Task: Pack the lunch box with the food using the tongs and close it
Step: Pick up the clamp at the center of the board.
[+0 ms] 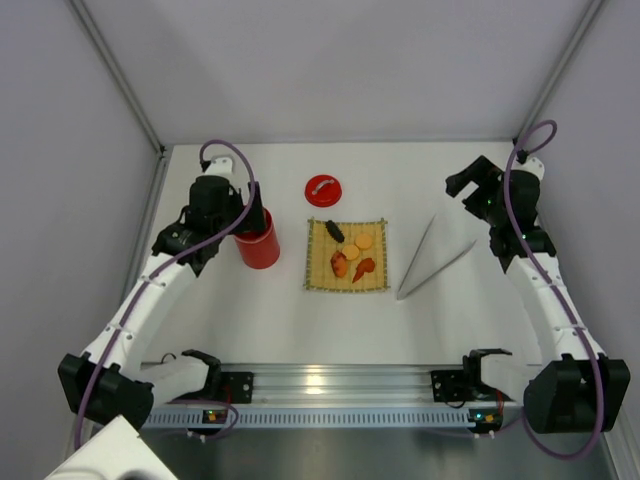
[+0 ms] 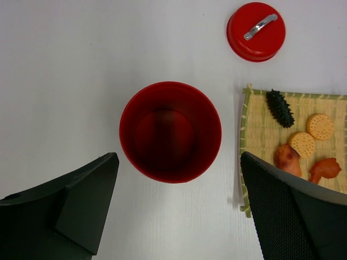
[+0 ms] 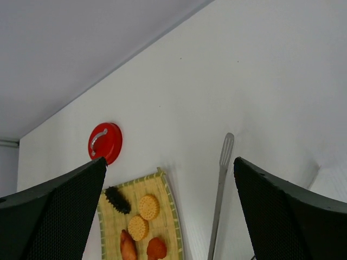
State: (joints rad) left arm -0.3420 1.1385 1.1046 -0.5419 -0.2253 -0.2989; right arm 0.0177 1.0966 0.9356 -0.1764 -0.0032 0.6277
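I am hovering the left gripper (image 2: 178, 157), jaws wide, over the open red cylindrical lunch box (image 2: 169, 131) at 9 o'clock of the square yellow bamboo mat (image 1: 320, 275) bearing the food (image 1: 352, 253). The right gripper (image 3: 169, 162), also spread, is hanging near the thin silver metal tongs (image 1: 435, 258) at 3 o'clock. Lying flat, they may skid toward the right wall (image 1: 600, 150) when pinched. The round red lid (image 1: 322, 189) is sitting at 12, white table (image 1: 400, 165) stretching beyond.

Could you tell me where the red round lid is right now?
In the top view, the glossy red round lid lies handle-up on the white table, just beyond the yellow bamboo mat and right of the open red cylindrical lunch box.
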